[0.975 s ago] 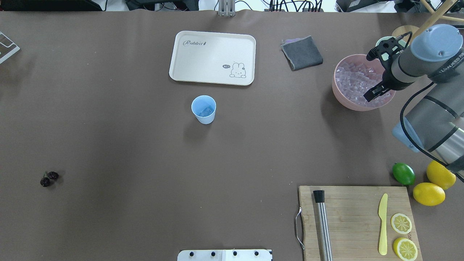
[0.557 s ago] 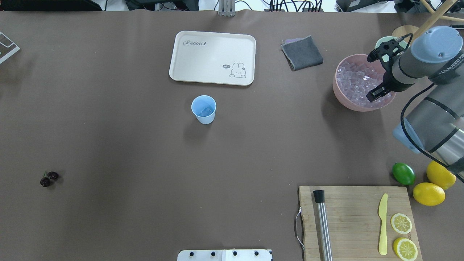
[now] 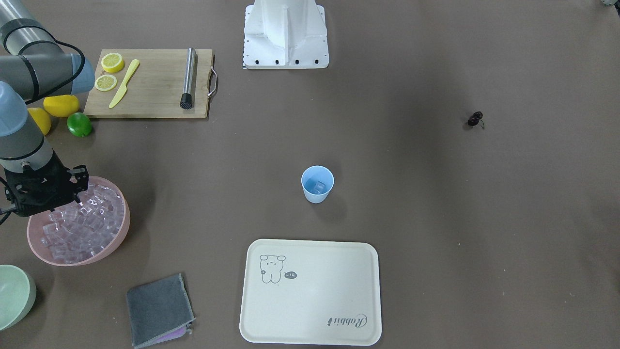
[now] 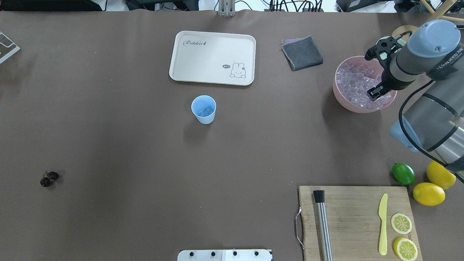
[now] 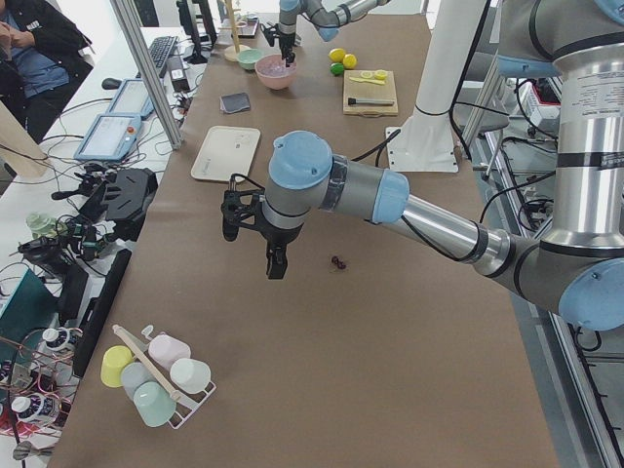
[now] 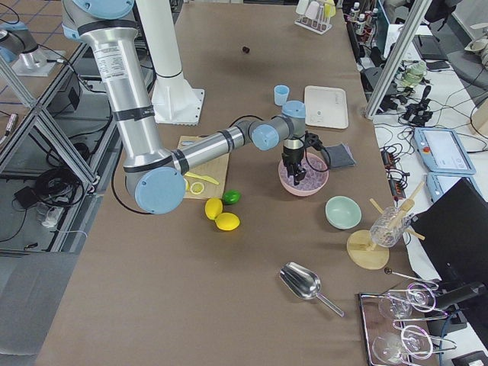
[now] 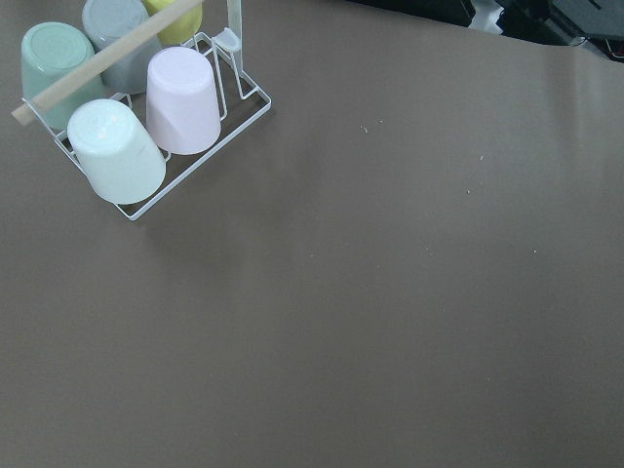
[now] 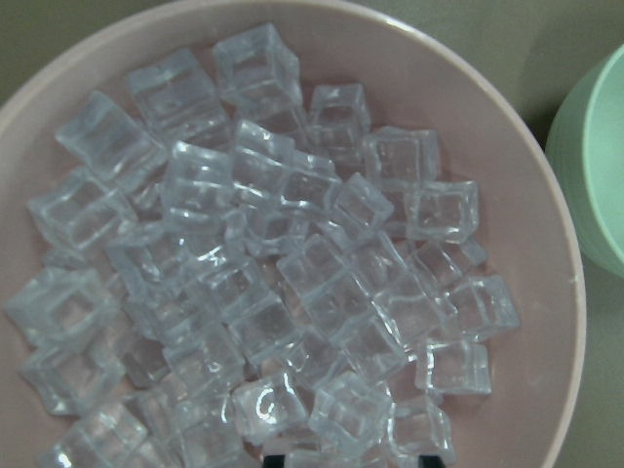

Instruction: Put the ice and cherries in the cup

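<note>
The light-blue cup (image 4: 203,108) stands upright mid-table, also in the front-facing view (image 3: 317,183), with an ice cube inside. The big pink bowl (image 4: 340,98) at the right holds several ice cubes (image 8: 273,273). My right gripper (image 4: 374,93) points down into this bowl. In the right wrist view its two dark fingertips (image 8: 276,458) stand apart at the bottom edge, with ice between them. The dark cherries (image 4: 49,178) lie on the table far left. My left gripper (image 5: 253,249) hovers above the table near the cherries (image 5: 338,262). I cannot tell whether it is open or shut.
A cream tray (image 4: 212,58) lies behind the cup and a grey cloth (image 4: 302,53) beside it. A cutting board (image 4: 357,221) holds a steel muddler, a yellow knife and lemon slices. A lime (image 4: 403,173), two lemons and a pale green bowl (image 3: 14,295) sit nearby. A cup rack (image 7: 146,107) is below the left wrist.
My right gripper has stayed at about the same height and place over the ice. The pink bowl seems to have shifted a little. Cup and cherries have not moved.
</note>
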`<state>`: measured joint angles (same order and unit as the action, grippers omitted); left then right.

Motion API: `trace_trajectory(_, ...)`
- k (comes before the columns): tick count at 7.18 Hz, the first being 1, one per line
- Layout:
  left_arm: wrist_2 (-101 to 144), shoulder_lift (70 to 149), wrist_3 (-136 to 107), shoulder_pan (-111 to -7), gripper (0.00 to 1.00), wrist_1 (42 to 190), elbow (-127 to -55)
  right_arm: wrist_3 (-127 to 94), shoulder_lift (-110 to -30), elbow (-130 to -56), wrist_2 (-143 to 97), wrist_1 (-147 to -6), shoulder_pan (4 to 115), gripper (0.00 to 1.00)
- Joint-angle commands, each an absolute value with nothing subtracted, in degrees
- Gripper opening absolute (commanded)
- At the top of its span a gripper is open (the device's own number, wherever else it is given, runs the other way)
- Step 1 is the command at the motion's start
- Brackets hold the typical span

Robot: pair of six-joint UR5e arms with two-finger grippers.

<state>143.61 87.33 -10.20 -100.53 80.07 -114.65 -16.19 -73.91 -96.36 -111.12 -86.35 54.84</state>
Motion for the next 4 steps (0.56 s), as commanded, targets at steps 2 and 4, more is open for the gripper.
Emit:
trace_trajectory(2,143.6,87.3,-10.2,-100.5,0.98,80.1,-114.5,-16.1,-72.7,-96.9,-109.9,-89.7,53.7,0.54)
trace_trajectory(4,143.5,87.3,-10.2,-100.5,0.98,80.1,-114.3,-16.8,-72.1,-96.8,-108.5,-89.6,52.2,0.80)
